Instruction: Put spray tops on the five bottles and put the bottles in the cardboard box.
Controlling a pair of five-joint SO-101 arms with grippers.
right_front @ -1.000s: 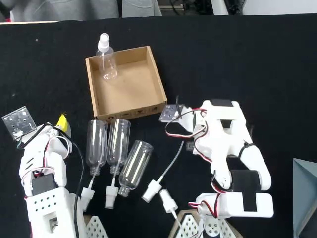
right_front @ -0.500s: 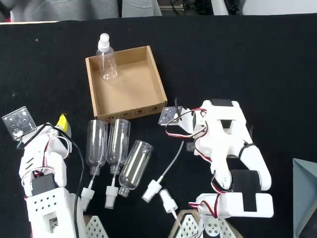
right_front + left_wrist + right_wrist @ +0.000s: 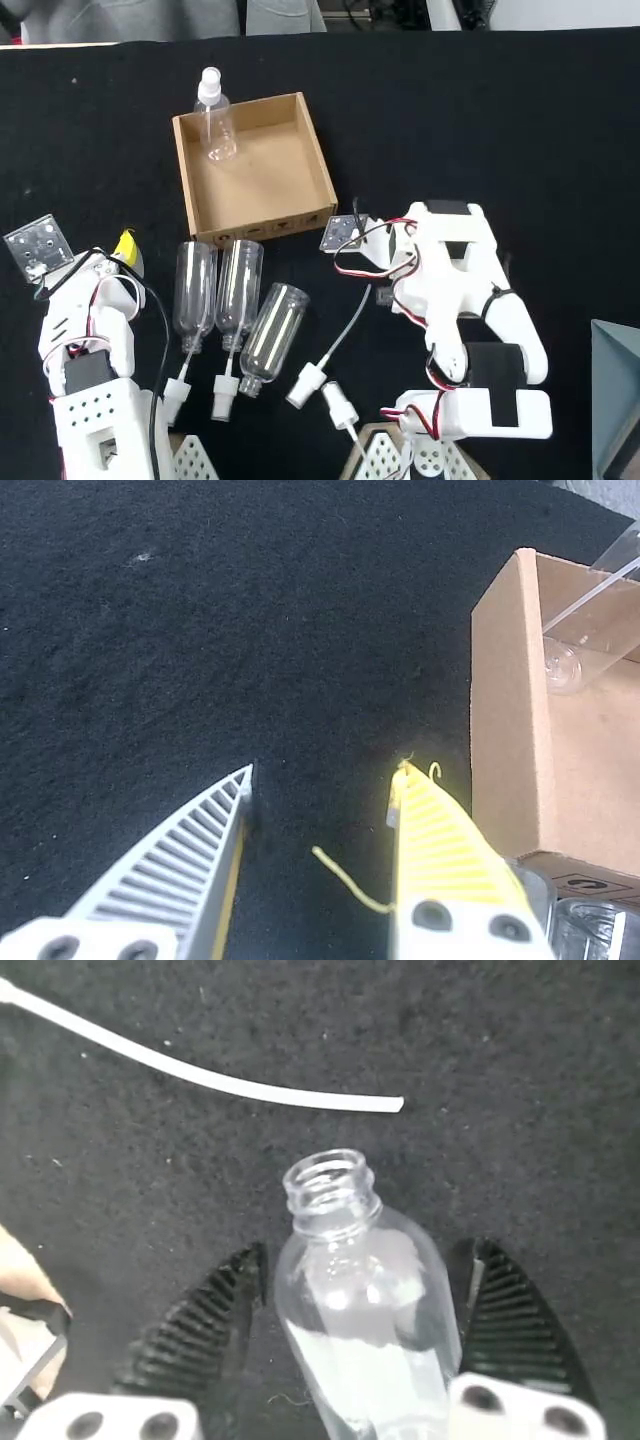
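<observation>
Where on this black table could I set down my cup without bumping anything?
Bare cloth lies right of the cardboard box, beyond the right arm, and left of the box, beyond the left pincer. Crowded: between the arms, where three bottles and loose spray tops lie.

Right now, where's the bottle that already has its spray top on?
High view: the capped bottle lies in the far left corner of the cardboard box, its spray top poking over the far wall.

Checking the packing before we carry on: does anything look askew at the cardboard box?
Yes. The one capped bottle in the cardboard box is not lying flat. It rests tilted against a corner of the wall, with its spray top sticking out past the rim.
</observation>
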